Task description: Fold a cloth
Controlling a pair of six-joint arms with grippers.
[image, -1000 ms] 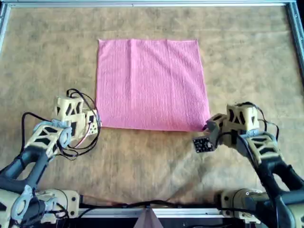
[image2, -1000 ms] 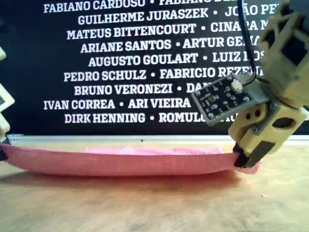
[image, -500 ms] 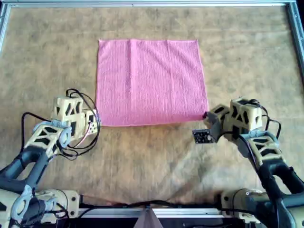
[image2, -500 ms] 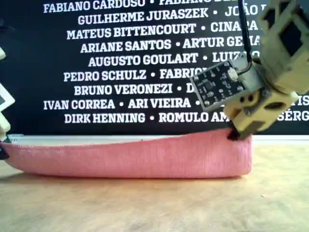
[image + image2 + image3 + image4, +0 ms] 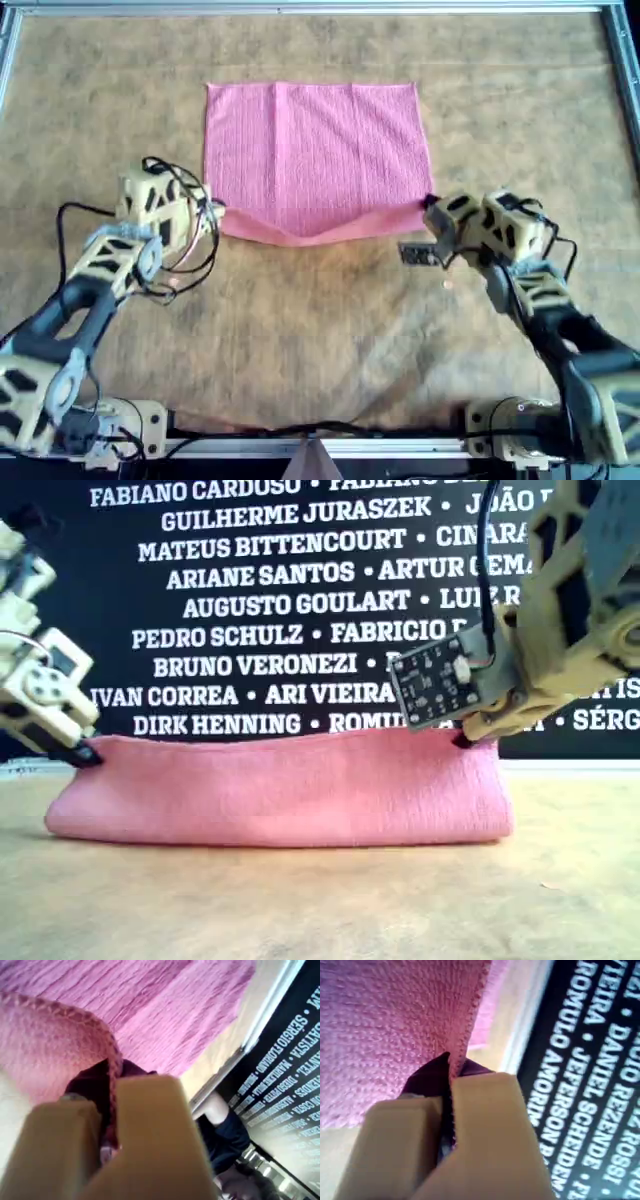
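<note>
Pink cloth (image 5: 315, 150), pinched at each near corner by my first gripper (image 5: 111, 1125) and my second gripper (image 5: 449, 1110), sags in the middle and may, I judge, fold crooked if they travel unevenly.

A mottled tan mat (image 5: 320, 330) covers the work table, edged by a metal rail (image 5: 300, 8) along the overhead view's 12 o'clock side. Behind it, a black wall (image 5: 270, 600) carries rows of white printed names under even indoor light.
</note>
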